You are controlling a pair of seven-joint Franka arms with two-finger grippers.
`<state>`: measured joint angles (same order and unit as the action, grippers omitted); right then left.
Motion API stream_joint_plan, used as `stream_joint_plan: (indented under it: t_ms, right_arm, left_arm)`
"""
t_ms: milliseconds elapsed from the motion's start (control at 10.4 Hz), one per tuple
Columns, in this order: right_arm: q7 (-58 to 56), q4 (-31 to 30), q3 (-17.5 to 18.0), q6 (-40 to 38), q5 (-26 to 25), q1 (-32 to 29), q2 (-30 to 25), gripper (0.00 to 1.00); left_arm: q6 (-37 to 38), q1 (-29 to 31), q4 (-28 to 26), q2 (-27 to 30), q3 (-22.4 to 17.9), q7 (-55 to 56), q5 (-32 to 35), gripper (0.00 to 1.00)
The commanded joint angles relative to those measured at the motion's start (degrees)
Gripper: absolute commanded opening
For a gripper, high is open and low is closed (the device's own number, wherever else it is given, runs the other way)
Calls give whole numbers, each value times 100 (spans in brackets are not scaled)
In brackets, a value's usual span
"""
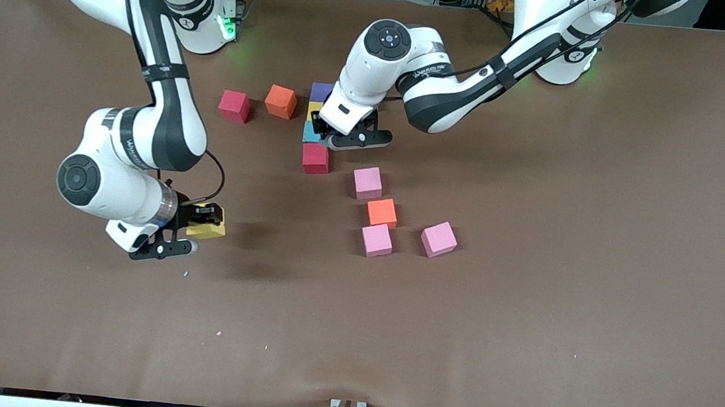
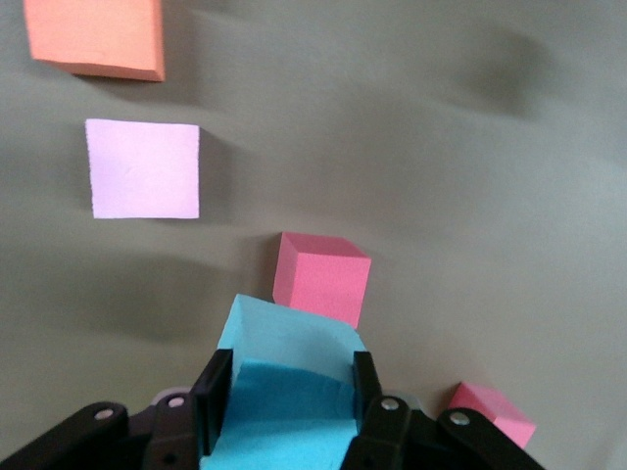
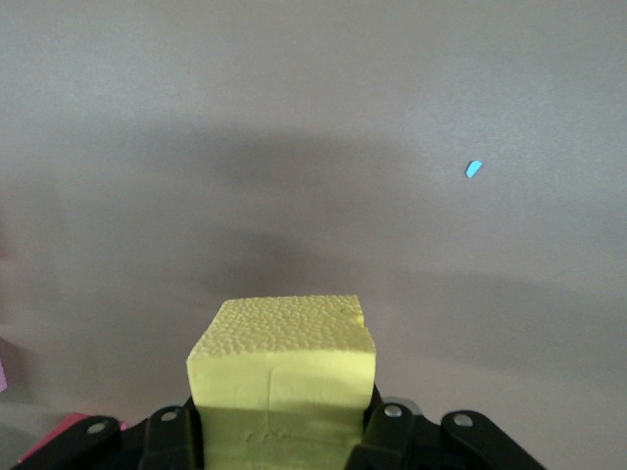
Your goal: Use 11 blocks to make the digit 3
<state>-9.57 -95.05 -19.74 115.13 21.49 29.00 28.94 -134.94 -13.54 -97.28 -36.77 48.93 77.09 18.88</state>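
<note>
The left end effector (image 1: 342,136) grips a blue block (image 2: 289,377) well above the table, while the right end effector (image 1: 195,230), clamping a yellow block (image 3: 284,377), hangs well apart toward the right arm's end of the tabletop (image 1: 523,325).

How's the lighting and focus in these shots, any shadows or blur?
Front view: even light, soft arm shadows on the brown table. Left wrist view: the light blue foam cube between the fingers looks soft, its lower face shaded. Right wrist view: the yellow foam cube is sharp, with a broad shadow on the table.
</note>
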Motion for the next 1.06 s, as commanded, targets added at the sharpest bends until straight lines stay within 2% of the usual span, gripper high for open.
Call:
stream_joint_plan:
  t_ms: [0, 385, 577, 962]
  right_arm:
    - [-18, -22, 164, -34, -118, -114, -135, 22]
    - [25, -5, 41, 10, -118, -184, -126, 22]
    - [8, 13, 23, 62, -171, -211, -82, 22]
    - [-18, -5, 32, 369, -171, -333, 163, 22]
  left_arm:
    - [73, -35, 42, -67, -24, -1026, -183, 0]
    - [117, -113, 191, -24, -24, -2520, -104, 0]
    - [283, -376, 296, -6, -24, -3119, 53, 0]
    - [484, -614, 350, -120, -42, -5218, 221, 0]
